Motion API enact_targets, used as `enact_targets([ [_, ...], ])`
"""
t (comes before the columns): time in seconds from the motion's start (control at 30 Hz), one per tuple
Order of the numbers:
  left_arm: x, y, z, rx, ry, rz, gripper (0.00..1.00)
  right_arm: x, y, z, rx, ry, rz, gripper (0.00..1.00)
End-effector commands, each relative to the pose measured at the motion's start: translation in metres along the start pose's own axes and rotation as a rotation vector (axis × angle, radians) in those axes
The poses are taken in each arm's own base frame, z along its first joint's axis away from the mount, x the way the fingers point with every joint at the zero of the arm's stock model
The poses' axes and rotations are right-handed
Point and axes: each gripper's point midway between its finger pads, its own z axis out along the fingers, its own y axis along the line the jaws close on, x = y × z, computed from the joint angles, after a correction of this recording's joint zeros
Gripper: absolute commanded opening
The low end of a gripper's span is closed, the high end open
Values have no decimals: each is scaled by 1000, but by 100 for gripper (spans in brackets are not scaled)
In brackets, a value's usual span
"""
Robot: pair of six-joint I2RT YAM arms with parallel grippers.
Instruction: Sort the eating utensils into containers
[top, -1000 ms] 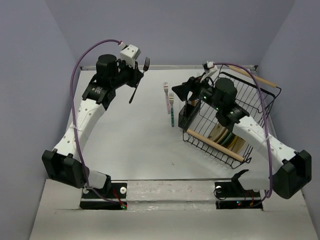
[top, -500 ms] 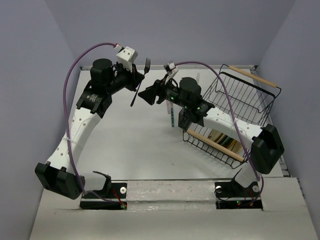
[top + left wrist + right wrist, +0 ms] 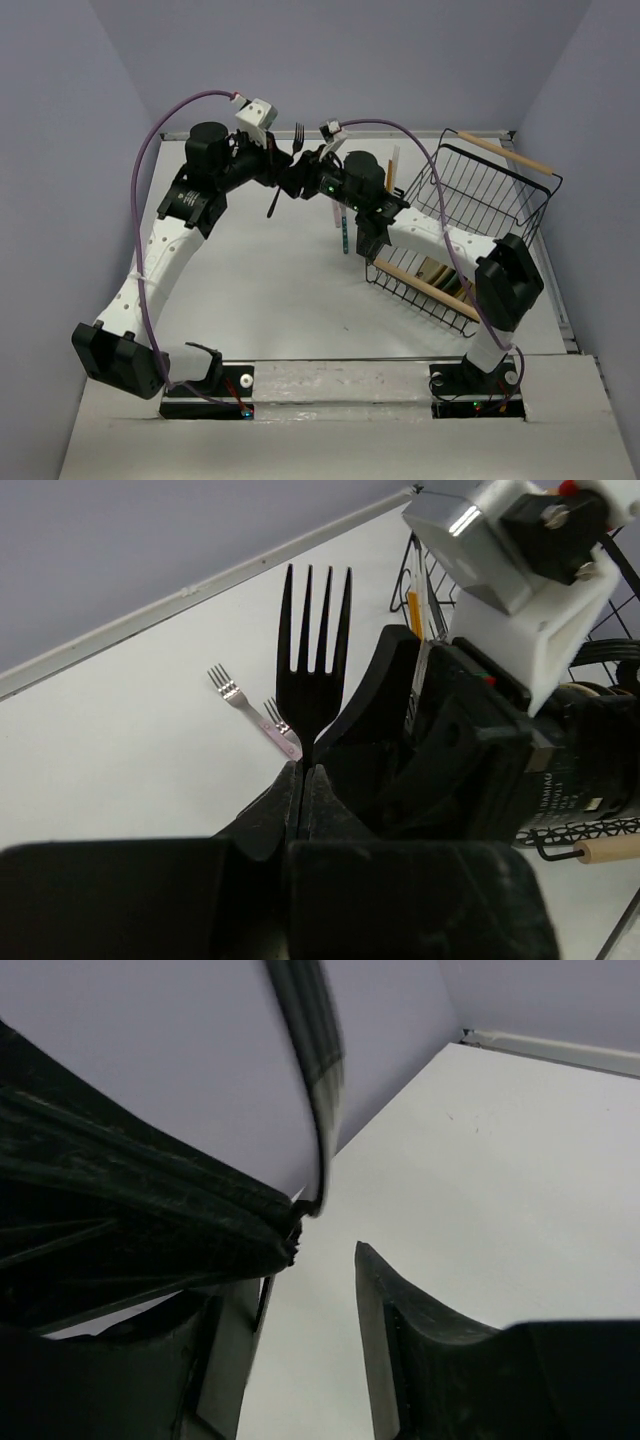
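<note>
My left gripper (image 3: 283,168) is shut on a black fork (image 3: 297,135) and holds it off the table, tines up; in the left wrist view the jaws (image 3: 303,773) pinch it just below the tines (image 3: 318,630). My right gripper (image 3: 293,183) is open and empty, right beside the left gripper and the fork's handle (image 3: 312,1070). Its fingers (image 3: 385,1340) stand apart. A pink fork (image 3: 272,732) and a teal fork (image 3: 344,236) lie on the table, partly hidden by the right arm. The small black cutlery holder (image 3: 374,236) hangs at the rack's near-left corner.
A big black wire rack (image 3: 500,200) with wooden handles stands at the right and holds round plates (image 3: 447,274). A pale stick (image 3: 393,163) stands up behind the right arm. The back wall edge runs just behind both grippers.
My right arm has swung left from the rack across the forks to the left gripper. My left gripper has stayed about where it was with the black fork.
</note>
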Motion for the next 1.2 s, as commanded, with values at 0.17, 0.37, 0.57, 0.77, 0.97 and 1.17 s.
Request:
enact_targets([
  [0.17,-14,-21,-17,71,-73,10,0,-48,10,16,-9,-157,-29,0],
  [0.37,-19,-12,-28,-3,-97,65,16,-50,1,-1,48,-158,-117,0],
  [0.57,-27,3,-45,-107,-108,132,99,-66,-12,-48,142,-175,-267,0],
  [0.77,-26,19,-53,-164,-106,147,99,-62,-44,-106,320,-121,-397,0],
  [0.97,-9,24,-48,-146,-88,126,99,-50,-90,-141,492,-99,-443,0],
  [1.17,-3,29,-48,-159,-80,137,99,-40,-118,-157,573,-81,-427,0],
])
